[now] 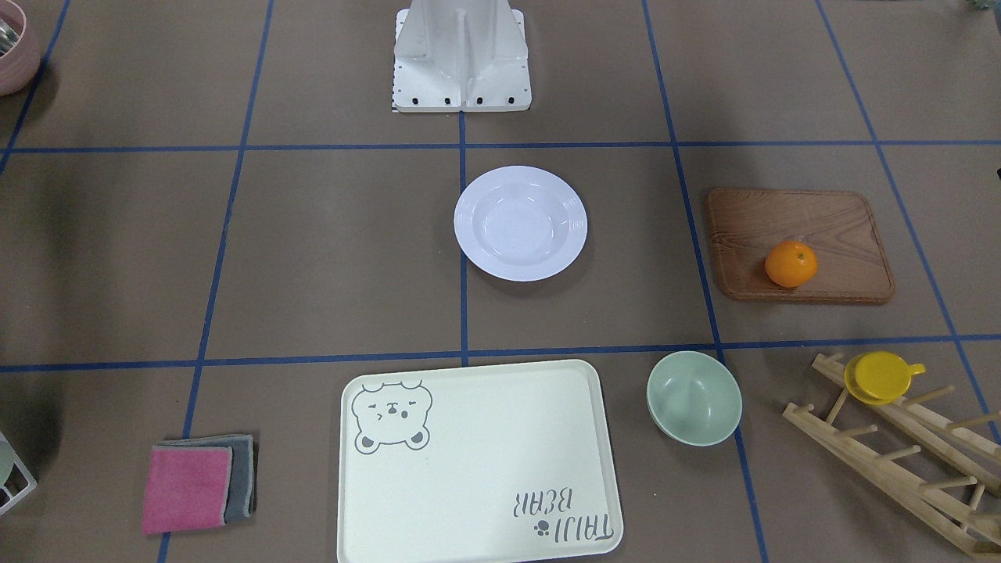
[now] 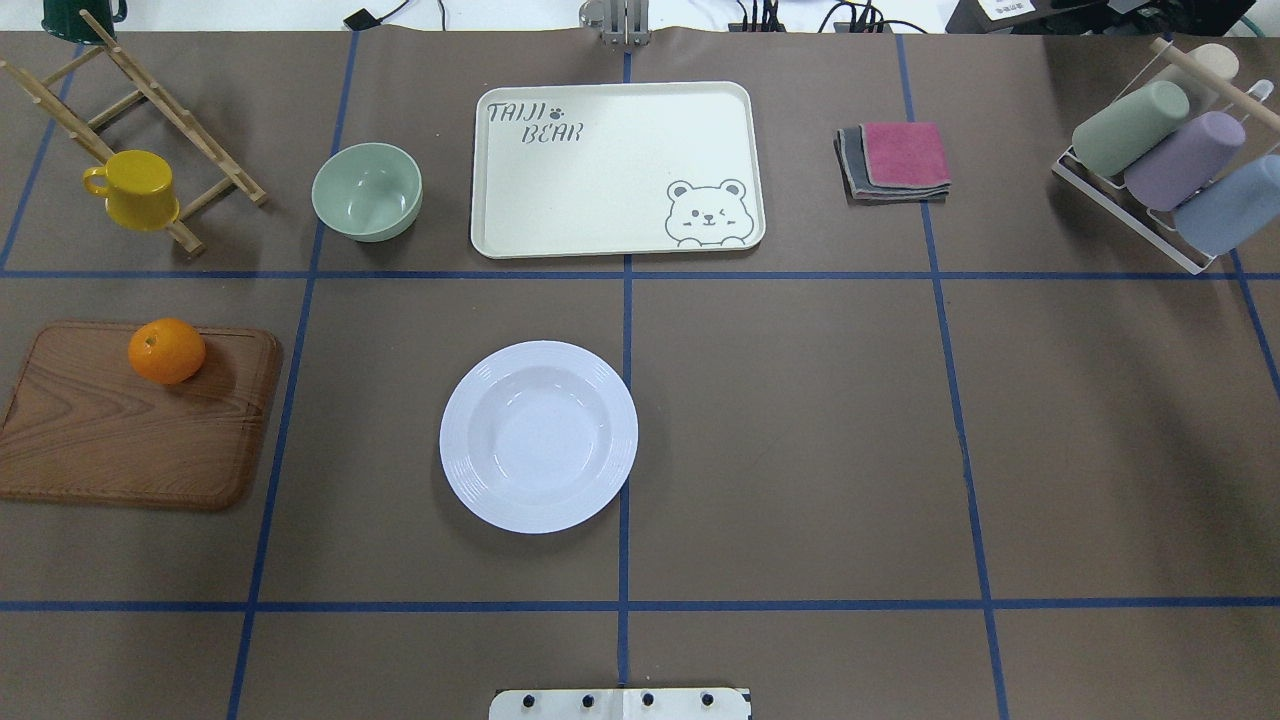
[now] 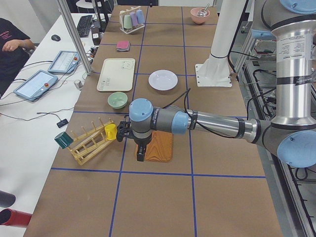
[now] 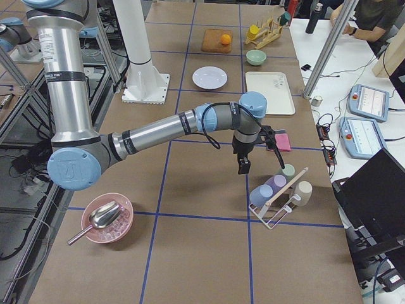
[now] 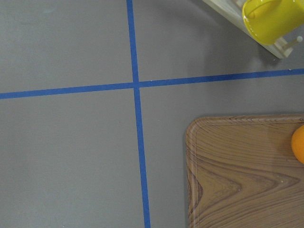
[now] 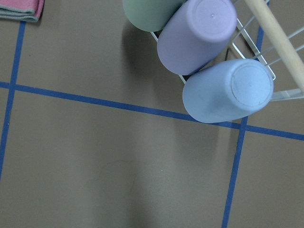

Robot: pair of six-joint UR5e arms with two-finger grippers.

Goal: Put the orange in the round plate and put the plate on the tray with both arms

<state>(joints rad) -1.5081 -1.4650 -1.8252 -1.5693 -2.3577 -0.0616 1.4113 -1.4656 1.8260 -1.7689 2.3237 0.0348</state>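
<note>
The orange (image 2: 166,350) rests on the far edge of a brown wooden board (image 2: 130,420) at the table's left. An empty white round plate (image 2: 538,435) sits mid-table, with the cream bear tray (image 2: 615,170) beyond it, also empty. Neither gripper shows in the overhead or front views. In the exterior left view my left gripper (image 3: 140,153) hangs above the board; I cannot tell if it is open or shut. The orange (image 5: 299,144) peeks in at the right edge of the left wrist view. My right gripper (image 4: 243,166) hovers near the cup rack (image 4: 278,190); its state is unclear too.
A pale green bowl (image 2: 367,190) stands left of the tray. A yellow cup (image 2: 135,188) hangs on a wooden rack (image 2: 130,120) at far left. Folded pink and grey cloths (image 2: 895,160) lie right of the tray. A pink bowl (image 4: 106,218) holds a scoop. People sit at the side desk.
</note>
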